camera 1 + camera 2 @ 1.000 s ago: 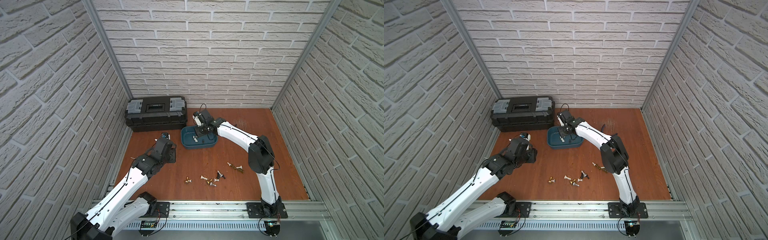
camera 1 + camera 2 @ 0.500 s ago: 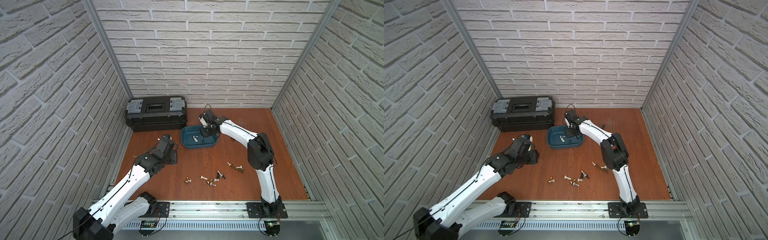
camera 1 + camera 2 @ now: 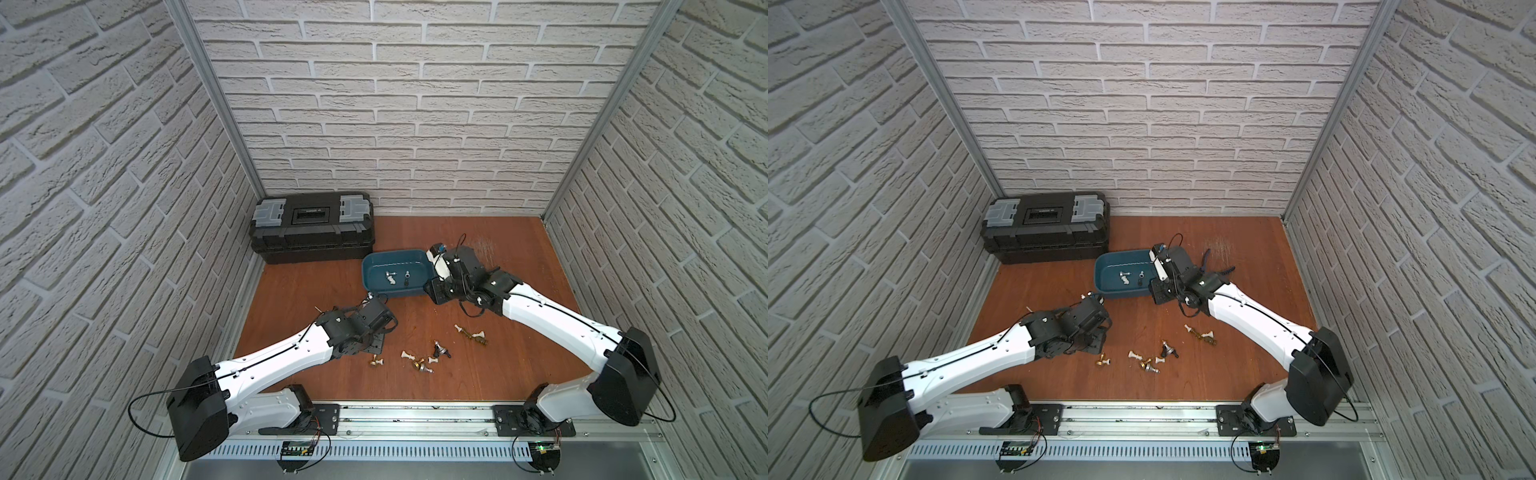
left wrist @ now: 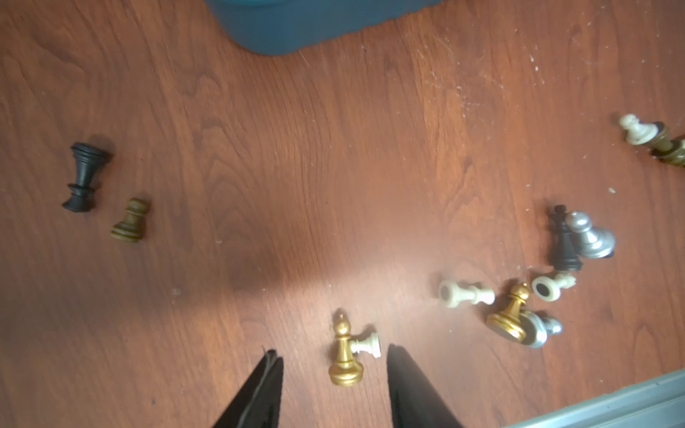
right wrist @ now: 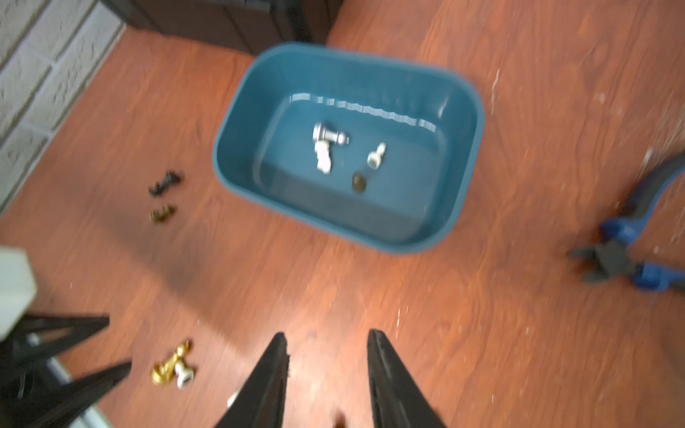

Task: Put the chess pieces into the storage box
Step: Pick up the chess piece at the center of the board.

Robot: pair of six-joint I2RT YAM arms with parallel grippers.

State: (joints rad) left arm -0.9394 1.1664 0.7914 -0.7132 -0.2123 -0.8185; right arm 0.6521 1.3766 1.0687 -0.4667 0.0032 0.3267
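Observation:
The teal storage box (image 3: pixel 415 262) (image 3: pixel 1113 287) (image 5: pixel 407 166) stands mid-table with several chess pieces in it, a silver one (image 5: pixel 328 134) and a white one (image 5: pixel 376 155) among them. More chess pieces lie loose in front: a gold one (image 4: pixel 344 357) touching a small white one (image 4: pixel 369 344), and a cluster (image 3: pixel 422 361) (image 3: pixel 1148 363) beside them. My left gripper (image 4: pixel 333 354) is open low over the table, its fingers either side of the gold and white pair. My right gripper (image 5: pixel 327 335) hangs open and empty by the box's front right corner (image 3: pixel 436 291).
A black toolbox (image 3: pixel 311 226) (image 3: pixel 1044 226) sits at the back left against the wall. Blue-handled pliers (image 5: pixel 630 252) lie right of the box. A black piece (image 4: pixel 83 178) and an olive pawn (image 4: pixel 129 222) lie apart on the left. A metal rail (image 3: pixel 415 415) runs along the front edge.
My right gripper has pulled back from over the box to its front right corner, and its jaws have opened. My left arm has moved forward to the gold and white pair.

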